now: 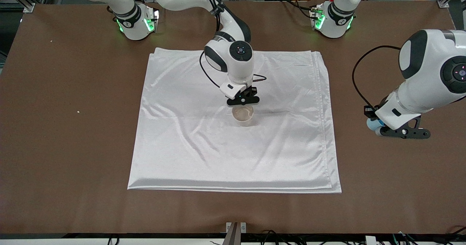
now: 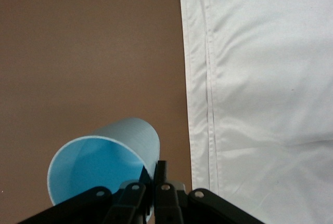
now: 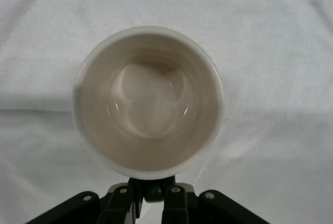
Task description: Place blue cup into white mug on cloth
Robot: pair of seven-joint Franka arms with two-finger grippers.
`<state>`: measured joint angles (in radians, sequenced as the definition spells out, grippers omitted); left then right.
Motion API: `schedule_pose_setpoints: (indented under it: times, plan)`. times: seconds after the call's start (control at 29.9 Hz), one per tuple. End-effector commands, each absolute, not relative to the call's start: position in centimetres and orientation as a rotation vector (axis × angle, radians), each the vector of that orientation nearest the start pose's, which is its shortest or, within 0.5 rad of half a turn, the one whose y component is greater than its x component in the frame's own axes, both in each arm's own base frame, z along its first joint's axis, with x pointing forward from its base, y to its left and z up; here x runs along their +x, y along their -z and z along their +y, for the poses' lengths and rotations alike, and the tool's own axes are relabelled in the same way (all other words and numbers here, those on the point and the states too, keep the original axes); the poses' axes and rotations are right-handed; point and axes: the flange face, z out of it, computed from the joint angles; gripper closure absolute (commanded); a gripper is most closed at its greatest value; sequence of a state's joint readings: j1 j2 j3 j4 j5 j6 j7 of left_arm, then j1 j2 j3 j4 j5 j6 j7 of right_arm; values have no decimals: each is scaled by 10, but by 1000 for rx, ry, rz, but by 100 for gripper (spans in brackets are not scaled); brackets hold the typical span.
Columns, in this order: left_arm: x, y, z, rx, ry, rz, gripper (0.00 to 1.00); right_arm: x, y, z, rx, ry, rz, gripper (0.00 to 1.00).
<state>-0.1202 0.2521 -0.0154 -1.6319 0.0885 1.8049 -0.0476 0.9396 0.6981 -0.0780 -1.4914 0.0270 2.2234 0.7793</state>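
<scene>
Front view shows no readable writing: left gripper [image 1: 402, 132] clamps the light-blue plastic tumbler [image 2: 104, 164] above the brown table [image 1: 72, 128]; right gripper [image 1: 243, 100] grips the off-white ceramic mug [image 3: 148, 102] by its handle on the shiny white cloth [image 1: 182, 146].

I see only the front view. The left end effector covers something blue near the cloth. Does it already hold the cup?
Observer: Yes. The left end effector is shut on the rim of the light-blue plastic cup, over the brown table beside the folded white satin cloth.
Operator: Is something inside that cup?
Observer: No, its inside is bare.
Operator: What does the right end effector grip?
Observer: The right end effector is shut on the black handle of the off-white ceramic mug.
</scene>
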Motion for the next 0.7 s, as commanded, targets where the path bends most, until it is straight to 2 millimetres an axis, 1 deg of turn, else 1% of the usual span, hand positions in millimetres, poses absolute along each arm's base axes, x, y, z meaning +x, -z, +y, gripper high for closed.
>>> schedule_pose_setpoints:
  times: [0.0, 0.13, 0.17, 0.2, 0.23, 0.33, 0.5, 0.53, 0.67]
  plan:
    - [628, -471, -80, -3026, -88, 171, 100, 464, -261, 558, -3134, 102, -117, 95]
    - [627, -475, -77, -3025, -80, 181, 100, 464, -257, 558, -3137, 98, -117, 75]
    - [626, -476, -77, -3025, -80, 187, 100, 463, -256, 558, -3140, 96, -123, 64]
    - [625, -479, -76, -3025, -78, 189, 100, 464, -257, 558, -3139, 98, -121, 44]
    - [626, -479, -74, -3025, -79, 187, 100, 465, -260, 557, -3138, 103, -125, 0]
    - [625, -481, -74, -3025, -76, 184, 100, 465, -263, 557, -3137, 104, -125, 0]
    - [624, -480, -78, -3028, -79, 166, 100, 471, -282, 553, -3120, 113, -102, 0]
    - [623, -481, -81, -3030, -79, 173, 100, 472, -286, 552, -3117, 115, -98, 0]
    - [617, -486, -99, -3035, -86, 165, 100, 472, -311, 546, -3131, 94, -90, 0]
